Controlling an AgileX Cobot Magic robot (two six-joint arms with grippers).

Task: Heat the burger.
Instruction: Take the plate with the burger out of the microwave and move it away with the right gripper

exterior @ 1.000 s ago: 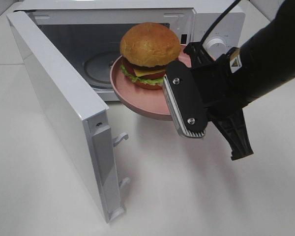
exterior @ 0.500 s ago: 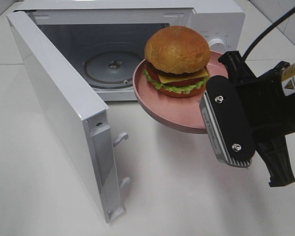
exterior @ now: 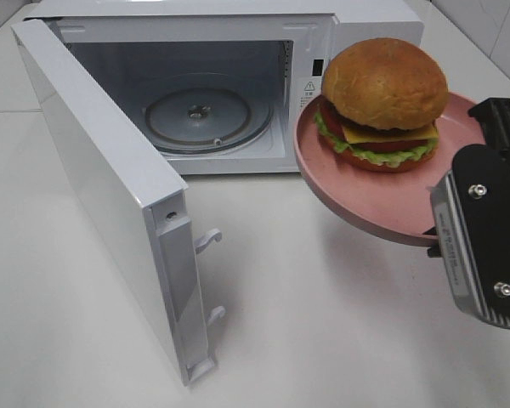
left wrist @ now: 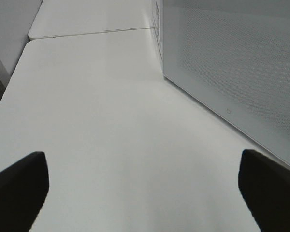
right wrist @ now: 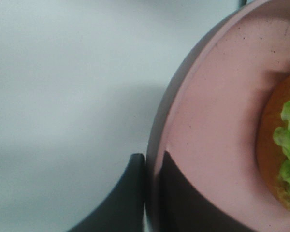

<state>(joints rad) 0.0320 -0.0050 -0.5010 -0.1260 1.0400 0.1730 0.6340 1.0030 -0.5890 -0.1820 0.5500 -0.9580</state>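
Burger (exterior: pixel 384 102): resting on the pink plate (exterior: pixel 357 200), held in the air to the right of the microwave (exterior: pixel 357 21) opening, in front of its control panel; not inside the cavity.

Plate: tilted, its left rim lower than its right; above the white table (exterior: pixel 323 323), well clear of it.

Right gripper (right wrist: pixel 153 193): clamped on the plate's near right rim, one finger outside the rim and one on the inner face (clearest in the right wrist view).

Left gripper (left wrist: pixel 140 188): fingers set wide apart, holding nothing, low over the table beside the perforated outer face of the door (exterior: pixel 110 195).

Microwave: door swung fully open to the left, turntable (exterior: pixel 206 115) bare and in view.

Stage, as judged: plate carried, not yet set down inside; placing it on the turntable and shutting the door remain.

Risk, tilt: burger sits unsecured on a sloped plate; more tilt or a jerk could slide it toward the low left rim and off.

Risk, grip: pinch on one edge only, weight well out from the fingers; could let the plate pivot or slip.

Risk, entry: plate is level with the right door frame; a straight push could knock the rim against the frame or control panel.

Risk, height: tall bun top could brush the cavity's upper edge if brought in too high.
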